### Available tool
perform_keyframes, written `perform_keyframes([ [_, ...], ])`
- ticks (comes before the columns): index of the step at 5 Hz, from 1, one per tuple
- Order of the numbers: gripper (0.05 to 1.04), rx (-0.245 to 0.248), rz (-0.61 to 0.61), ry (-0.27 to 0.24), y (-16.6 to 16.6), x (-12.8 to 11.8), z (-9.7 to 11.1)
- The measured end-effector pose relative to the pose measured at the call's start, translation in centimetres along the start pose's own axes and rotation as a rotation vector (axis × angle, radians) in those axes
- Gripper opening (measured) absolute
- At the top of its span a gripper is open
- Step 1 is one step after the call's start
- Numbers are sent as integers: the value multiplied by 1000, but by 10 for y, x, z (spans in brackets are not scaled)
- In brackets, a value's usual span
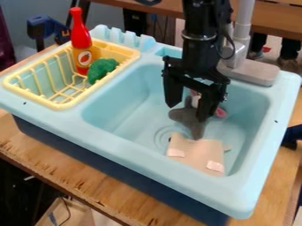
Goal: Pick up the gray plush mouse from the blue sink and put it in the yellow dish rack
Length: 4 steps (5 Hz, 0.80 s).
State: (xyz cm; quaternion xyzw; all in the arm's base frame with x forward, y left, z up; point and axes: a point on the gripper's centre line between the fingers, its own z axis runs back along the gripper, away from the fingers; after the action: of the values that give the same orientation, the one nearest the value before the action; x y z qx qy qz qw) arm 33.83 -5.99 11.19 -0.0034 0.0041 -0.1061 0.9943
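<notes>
Over the right part of the sink basin (115, 103) hangs my gripper (187, 113), pointing down with its two fingers spread wide. Below and between them lies a grey, soft-looking object (187, 116) with several points; whether the fingers touch it I cannot tell. A pink thing (220, 112) is just right of the right finger, partly hidden behind it. A tan, cardboard-like piece (196, 152) with white tape patches lies nearer the front of the basin, beside the drain.
A yellow rack (58, 105) on the sink's left side holds a red bottle (81, 39), standing upright, and green broccoli (102, 69). The grey faucet base (254, 73) is at the back right. Raised basin walls surround the gripper.
</notes>
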Motion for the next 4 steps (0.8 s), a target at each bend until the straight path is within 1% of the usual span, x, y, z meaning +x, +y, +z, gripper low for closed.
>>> perform_keyframes([
  [1,1001,-20,-17,-12,-3,6,-5],
  [2,1001,-67,-38,-64,-10,12,-10],
  [3,941,-88,-23,-66,-9,13,-15],
  [4,729,-102,-6,-64,-6,12,-16],
])
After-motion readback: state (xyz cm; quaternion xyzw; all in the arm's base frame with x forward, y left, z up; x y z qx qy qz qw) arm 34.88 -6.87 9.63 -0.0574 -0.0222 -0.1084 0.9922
